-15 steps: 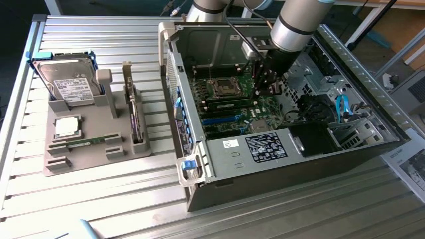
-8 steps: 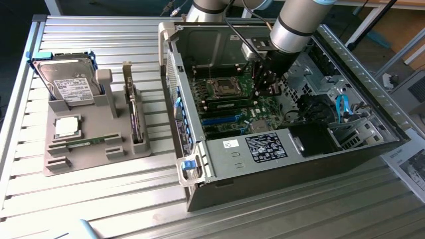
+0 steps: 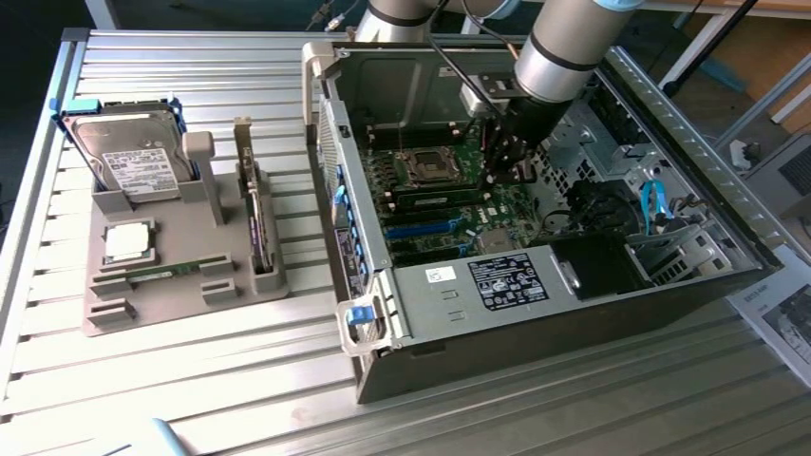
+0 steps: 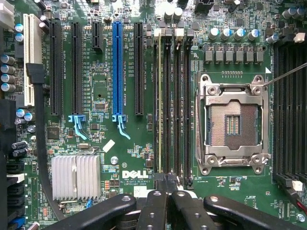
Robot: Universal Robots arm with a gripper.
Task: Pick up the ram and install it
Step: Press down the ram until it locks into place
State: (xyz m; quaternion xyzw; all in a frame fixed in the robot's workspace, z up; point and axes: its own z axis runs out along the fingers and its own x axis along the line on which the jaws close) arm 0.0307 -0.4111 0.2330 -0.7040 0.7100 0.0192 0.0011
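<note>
Ram (image 4: 159, 105) edge-on on motherboard (image 4: 103, 143), long axis along memory slots (image 4: 186, 105), jaws closed, empty

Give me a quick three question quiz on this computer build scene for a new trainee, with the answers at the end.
1. True or false: the processor socket on the motherboard is empty.
2. Where is the gripper? A: over the tray. B: inside the case, above the motherboard. C: on the hard drive.
3. Fill in: the fingers are ___ (open or shut).
Key: 1 true; 2 B; 3 shut.
</note>
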